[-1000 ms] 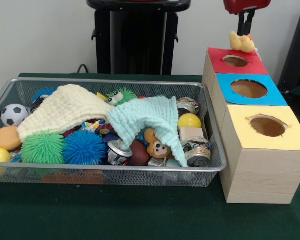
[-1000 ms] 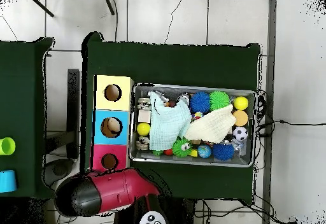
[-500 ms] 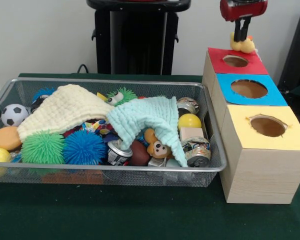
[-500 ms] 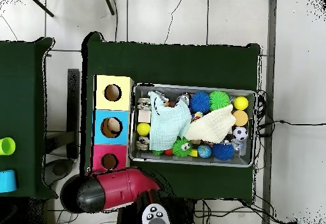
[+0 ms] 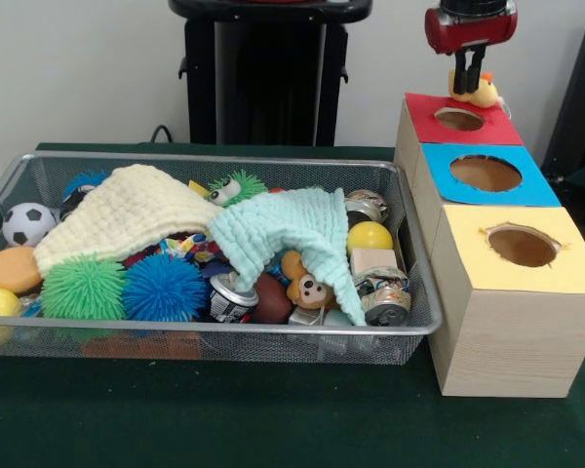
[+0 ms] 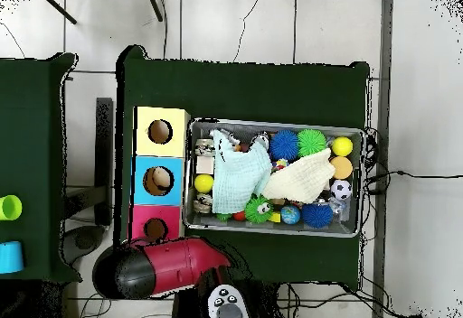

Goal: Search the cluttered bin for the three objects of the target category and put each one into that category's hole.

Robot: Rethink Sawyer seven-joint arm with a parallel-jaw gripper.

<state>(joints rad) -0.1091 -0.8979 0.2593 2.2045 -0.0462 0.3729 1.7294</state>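
Gripper (image 5: 471, 80): fingers shut against yellow plush toy (image 5: 482, 92) that sits on far edge of red-topped box (image 5: 487, 130), beside its hole (image 5: 459, 119). Wire bin (image 5: 273, 333): full, left of boxes

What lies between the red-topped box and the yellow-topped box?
The blue-topped box lies between the red-topped box and the yellow-topped box; both views show it.

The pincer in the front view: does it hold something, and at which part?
No. The pincer is shut against a yellow plush toy, not gripping it, above the red box.
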